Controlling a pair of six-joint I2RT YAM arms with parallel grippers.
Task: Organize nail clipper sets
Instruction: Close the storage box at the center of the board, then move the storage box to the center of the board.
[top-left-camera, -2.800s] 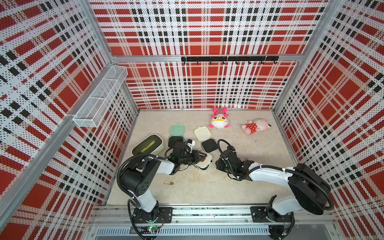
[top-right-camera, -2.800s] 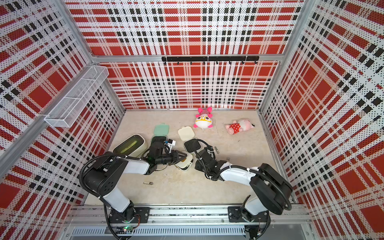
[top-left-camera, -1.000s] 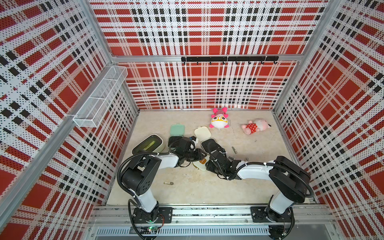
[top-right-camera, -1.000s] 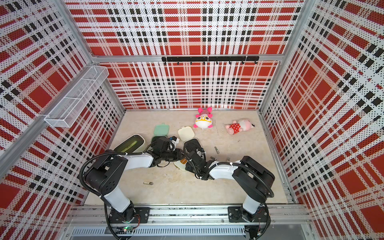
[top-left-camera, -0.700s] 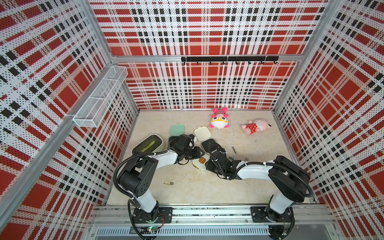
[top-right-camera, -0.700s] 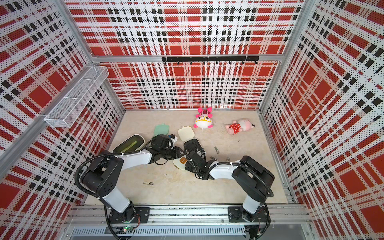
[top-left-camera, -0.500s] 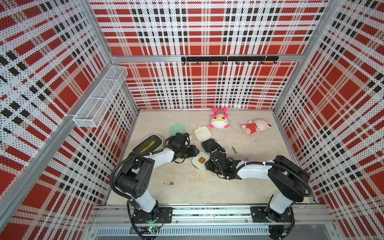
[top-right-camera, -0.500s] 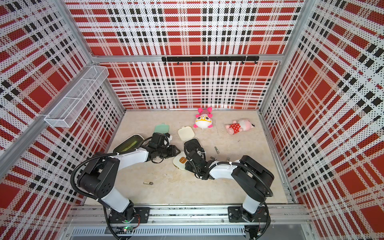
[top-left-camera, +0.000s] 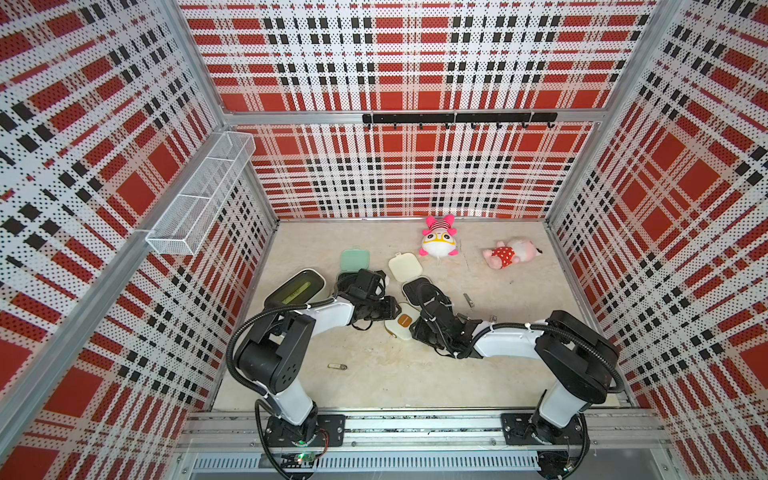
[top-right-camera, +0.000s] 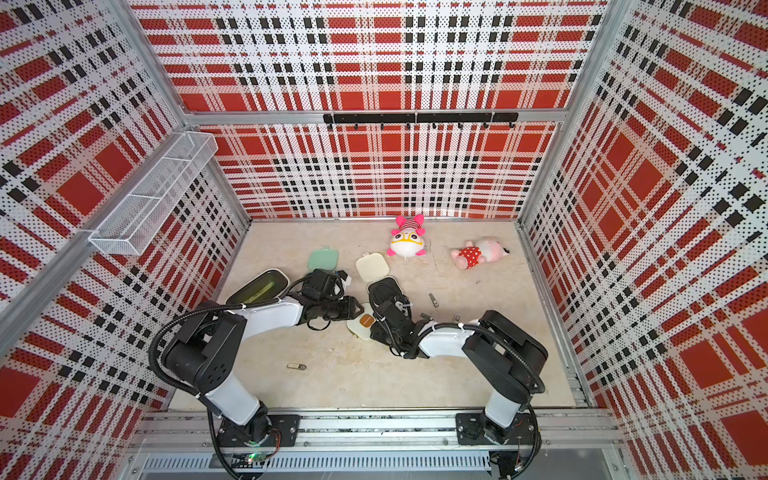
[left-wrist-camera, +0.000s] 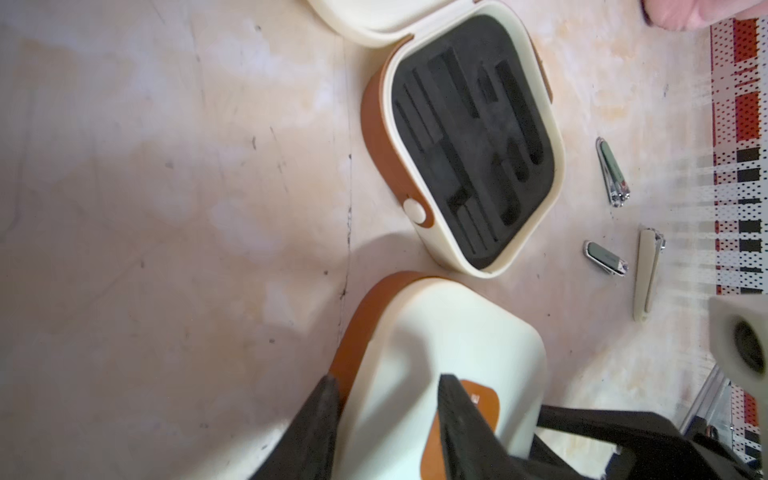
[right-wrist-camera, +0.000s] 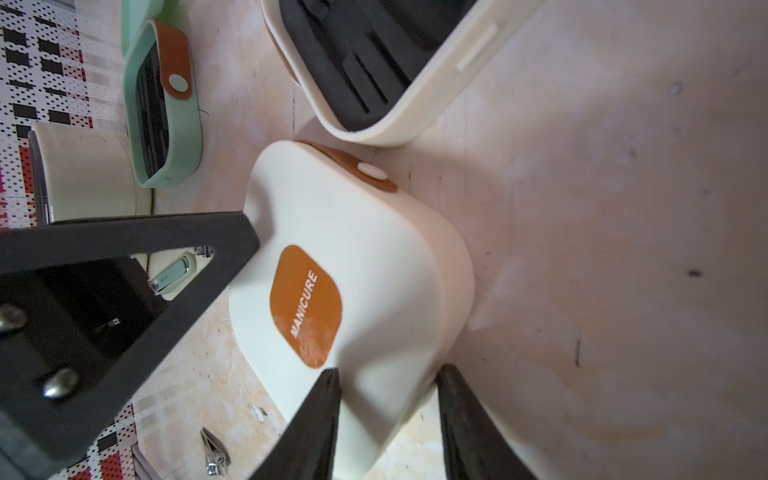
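The right end effector is clamping the near corner of the closed cream case. That case is lying mid-surface, just nearer than the open cream case. The left end effector is straddling the closed case's left edge with its jaws apart; whether it is squeezing cannot be told. The mint green case is sitting open farther left. A silver clipper is lying right of the open case, and a loose clipper is lying near left.

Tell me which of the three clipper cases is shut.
The cream case with the orange MANICURE label; the other cream case and the mint case lie open.
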